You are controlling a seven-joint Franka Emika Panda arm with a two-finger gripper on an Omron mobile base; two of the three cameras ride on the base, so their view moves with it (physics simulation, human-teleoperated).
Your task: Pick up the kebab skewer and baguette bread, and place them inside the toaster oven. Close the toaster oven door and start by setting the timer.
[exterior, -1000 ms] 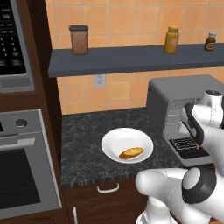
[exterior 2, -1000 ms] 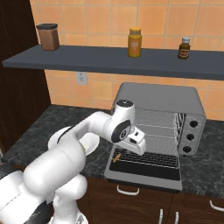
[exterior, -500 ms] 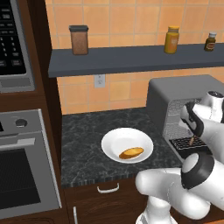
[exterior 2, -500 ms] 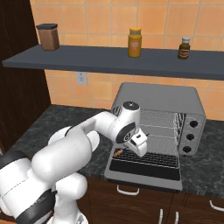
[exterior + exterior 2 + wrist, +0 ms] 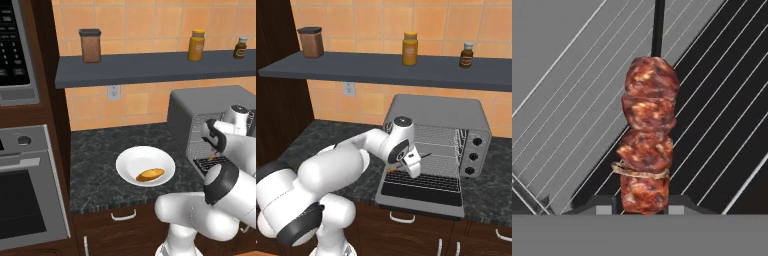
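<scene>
Since the earlier frames, the pincer point(image 5: 412, 167) has been carried further toward the mouth of the toaster oven point(image 5: 438, 115), the kebab skewer point(image 5: 406, 162) travelling with it. From left to right across the left base view, the built-in steel oven point(image 5: 27, 190) is seen beside the dark speckled bench point(image 5: 100, 165), on which a white plate point(image 5: 145, 165) is set; the baguette bread point(image 5: 150, 174) lies on that plate, toward its nearer right part. Above, a shelf point(image 5: 150, 67) carries a brown canister point(image 5: 90, 46), an orange jar point(image 5: 196, 45) and a small dark bottle point(image 5: 240, 48). Further right, the toaster oven point(image 5: 210, 115) is shown with its toaster oven door point(image 5: 421, 192) lowered flat, and the wire rack point(image 5: 441, 150) is exposed inside. In the hand view, the pincer point(image 5: 644, 204) is seen nearly closed about the lower end of the kebab skewer point(image 5: 648, 135), whose meat chunks and dark stick extend away over the rack wires point(image 5: 572, 100). The skewer is held above the lowered door, at the front of the oven opening.
</scene>
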